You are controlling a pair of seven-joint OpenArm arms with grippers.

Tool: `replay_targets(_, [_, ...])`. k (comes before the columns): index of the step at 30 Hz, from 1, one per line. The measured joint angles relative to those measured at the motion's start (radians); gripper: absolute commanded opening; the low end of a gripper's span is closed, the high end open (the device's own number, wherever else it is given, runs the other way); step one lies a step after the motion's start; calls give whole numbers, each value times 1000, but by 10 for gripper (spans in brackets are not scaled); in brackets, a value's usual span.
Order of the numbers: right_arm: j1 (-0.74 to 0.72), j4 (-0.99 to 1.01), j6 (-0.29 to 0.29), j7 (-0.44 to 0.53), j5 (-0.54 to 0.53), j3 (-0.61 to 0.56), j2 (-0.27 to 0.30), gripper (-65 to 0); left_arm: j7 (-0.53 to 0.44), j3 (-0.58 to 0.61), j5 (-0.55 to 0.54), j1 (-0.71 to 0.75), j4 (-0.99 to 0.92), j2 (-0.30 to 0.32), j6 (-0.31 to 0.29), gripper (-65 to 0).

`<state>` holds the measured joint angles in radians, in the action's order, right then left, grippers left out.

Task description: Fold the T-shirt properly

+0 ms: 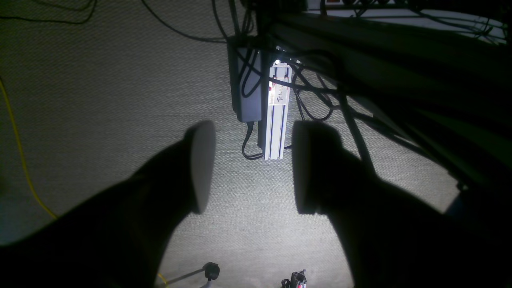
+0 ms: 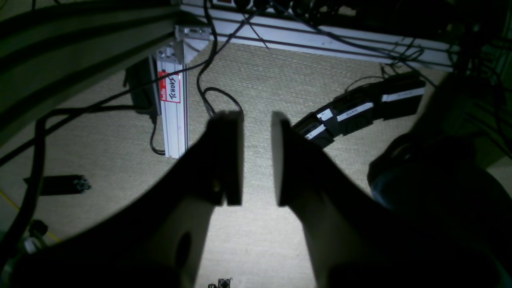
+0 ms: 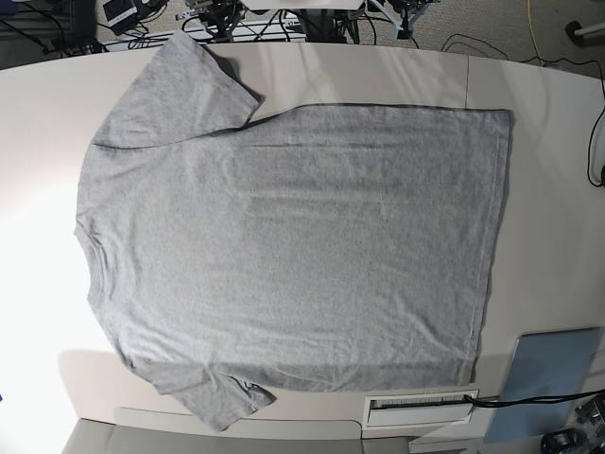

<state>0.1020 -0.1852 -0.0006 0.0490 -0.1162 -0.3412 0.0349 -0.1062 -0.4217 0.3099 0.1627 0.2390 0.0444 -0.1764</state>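
Two grippers hang beside the table edge, both looking down at carpet rather than at cloth. The left gripper [image 1: 248, 168] has its jaws set wide with nothing between them; beneath it lie a power brick and an aluminium frame leg [image 1: 276, 112]. The right gripper [image 2: 256, 156] shows a narrow gap between its pads, also empty, above the same carpet [image 2: 260, 240].

Both grippers show at the far edge of the base view. There the T-shirt [image 3: 293, 246] lies spread flat on the white table [image 3: 558, 142], plain side up, unfolded. Its long axis runs across that view: collar toward the view's left, hem toward the view's right near a flat blue-grey panel [image 3: 548, 378]. One sleeve points to the far edge, the other hangs just at the near edge beside a white vent slot.

Which arm is nearer to which part cannot be read directly. Going by the rig's layout, the left arm likely serves the hem end and the right arm the collar end. Both are already at about tabletop height.

Open table lies beyond the hem and along the far edge past the collar. The near edge leaves almost no margin, so a fold toward the far side looks safer.
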Motion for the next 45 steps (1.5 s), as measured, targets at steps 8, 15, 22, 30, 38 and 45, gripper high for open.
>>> replay_targets(8, [0,0,0,-17,0,0,0,-519,0,0,-34,0,11,0,0,-328])
replay_targets(15, [18,-3,0,-19,0,0,15,-519,0,0,-34,1,11,6,-2,-328])
replay_targets(22, [54,-3,0,-14,0,0,23,-519,39,1,-34,24,63,34,-72,-328])
replay_targets(30, [130,-72,-1,-26,3,0,61,-519,95,2,-115,183,296,34,-109,-328])
replay_targets(38, [348,-436,-2,-151,6,-2,166,-519,178,2,-189,362,601,42,-202,-329])
replay_targets(45, [602,-858,-4,-237,4,-2,311,-519,319,3,-362,531,899,129,-288,-329])
